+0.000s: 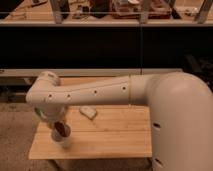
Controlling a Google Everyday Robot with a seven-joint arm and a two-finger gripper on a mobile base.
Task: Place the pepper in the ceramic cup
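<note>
Camera view shows the gripper [58, 126] low over the front-left corner of the counter [115, 136], its hold impossible to tell, the pepper [63, 131] at the mouth of the ceramic cup [64, 142], where an off-centre release could spill it or tip the cup.

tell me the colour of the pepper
The pepper is dark reddish-brown, camera view, by the tool over the ceramic cup.

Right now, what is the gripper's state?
Gripper: cannot be told. It hangs just above the cup, with the pepper at the cup's mouth.
</note>
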